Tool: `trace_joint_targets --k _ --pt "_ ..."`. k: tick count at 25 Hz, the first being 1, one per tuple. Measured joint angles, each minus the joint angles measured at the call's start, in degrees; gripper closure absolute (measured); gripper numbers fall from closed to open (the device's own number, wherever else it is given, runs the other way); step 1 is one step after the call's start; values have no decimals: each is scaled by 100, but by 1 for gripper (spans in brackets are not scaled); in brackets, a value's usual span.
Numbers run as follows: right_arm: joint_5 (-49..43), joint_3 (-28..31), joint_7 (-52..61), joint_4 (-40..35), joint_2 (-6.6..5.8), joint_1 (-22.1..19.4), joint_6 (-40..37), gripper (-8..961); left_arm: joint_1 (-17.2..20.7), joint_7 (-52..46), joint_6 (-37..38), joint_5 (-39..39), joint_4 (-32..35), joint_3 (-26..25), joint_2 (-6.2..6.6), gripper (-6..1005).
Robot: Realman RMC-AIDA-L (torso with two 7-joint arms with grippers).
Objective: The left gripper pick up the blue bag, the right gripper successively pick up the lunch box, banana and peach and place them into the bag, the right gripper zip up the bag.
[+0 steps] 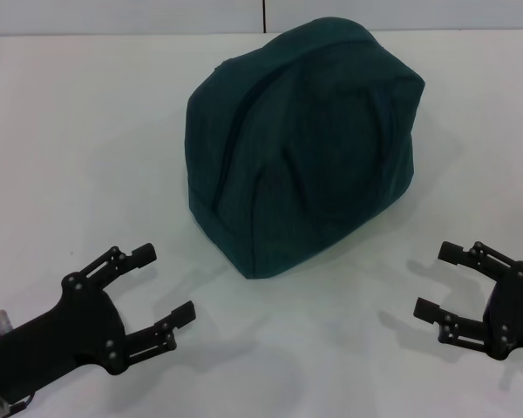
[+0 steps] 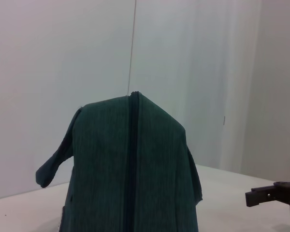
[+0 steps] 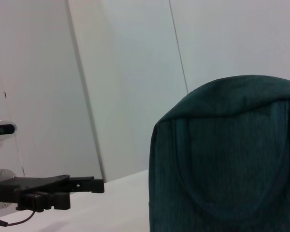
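Observation:
The blue bag [image 1: 305, 139] sits bulging on the white table, its zip line [image 2: 132, 159] running up one end and looking closed. My left gripper [image 1: 167, 281] rests open near the table's front left, a short way from the bag, with nothing between its fingers. At the front right my right gripper [image 1: 433, 279] is also open and empty. The left wrist view shows the bag [image 2: 130, 179] with the right gripper's fingers [image 2: 273, 195] beyond it. In the right wrist view the bag [image 3: 227, 159] and its handle loop show, with the left gripper [image 3: 63, 188] farther off. The lunch box, banana and peach are out of view.
The white table [image 1: 78, 131] spreads around the bag on all sides. A pale wall with a vertical seam [image 2: 133, 43] stands behind it.

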Motion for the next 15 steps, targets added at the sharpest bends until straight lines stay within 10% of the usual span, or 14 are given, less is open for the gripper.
trace_joint_targets --k 15 --pt "1 0 -1 82 0 77 0 81 -85 6 4 -12 -78 0 6 104"
